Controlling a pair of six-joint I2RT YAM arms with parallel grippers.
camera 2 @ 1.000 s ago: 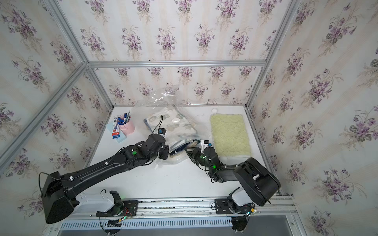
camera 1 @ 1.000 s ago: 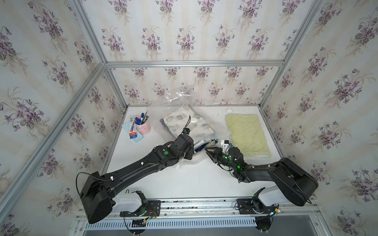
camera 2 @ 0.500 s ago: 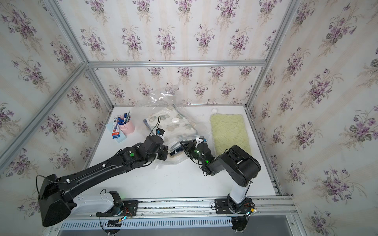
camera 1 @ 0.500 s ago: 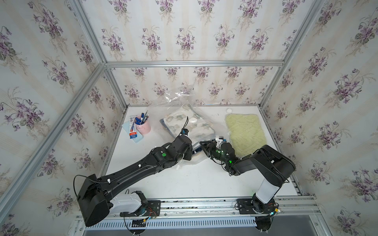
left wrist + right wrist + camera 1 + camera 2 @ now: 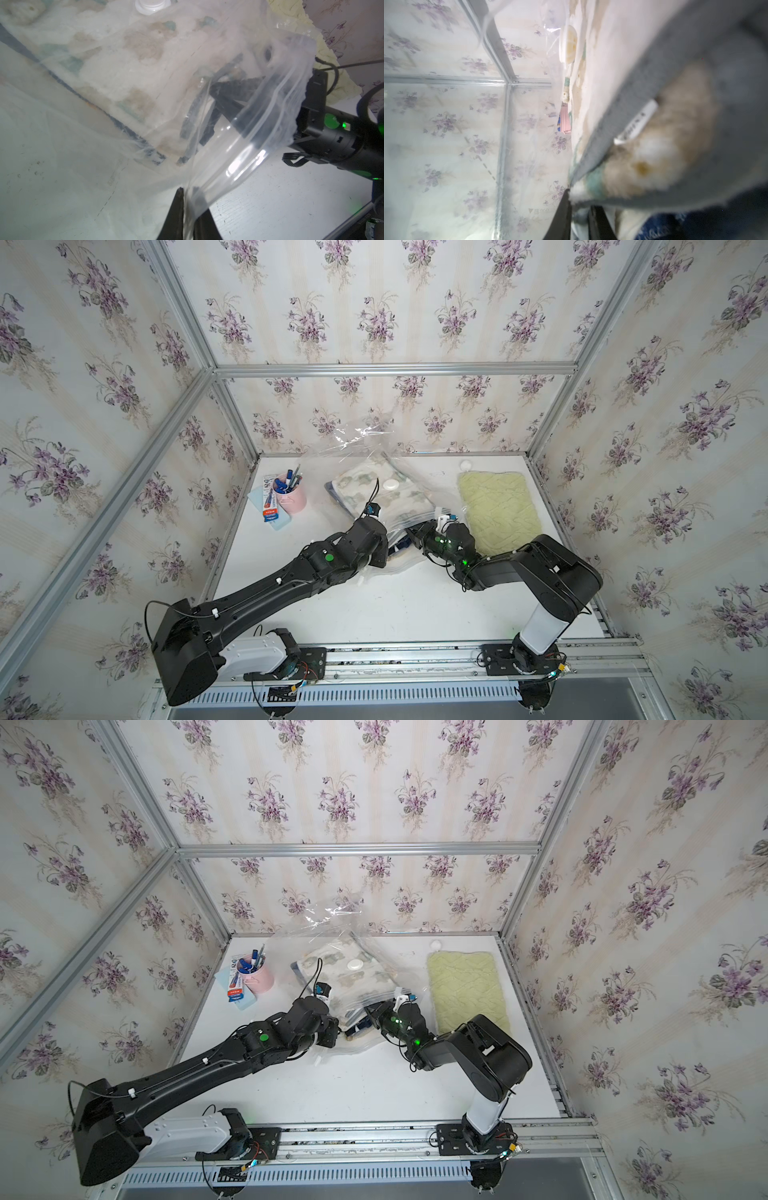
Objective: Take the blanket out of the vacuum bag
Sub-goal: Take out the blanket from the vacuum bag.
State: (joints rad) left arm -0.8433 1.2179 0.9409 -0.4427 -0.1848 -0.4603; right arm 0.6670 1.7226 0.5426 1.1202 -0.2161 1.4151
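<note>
Two near-closed pinches, left hand (image 5: 188,190) on vacuum bag (image 5: 259,128), right hand (image 5: 579,200) on blanket (image 5: 670,149)

Black arms (image 5: 266,597) on white bases (image 5: 253,651), green lights (image 5: 329,558), loose cables (image 5: 376,489).

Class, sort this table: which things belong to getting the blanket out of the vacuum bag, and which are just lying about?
In the job: vacuum bag, blanket, left hand, right hand.
Lying about: pink pen cup, packets beside it, yellow-green mat.
</note>
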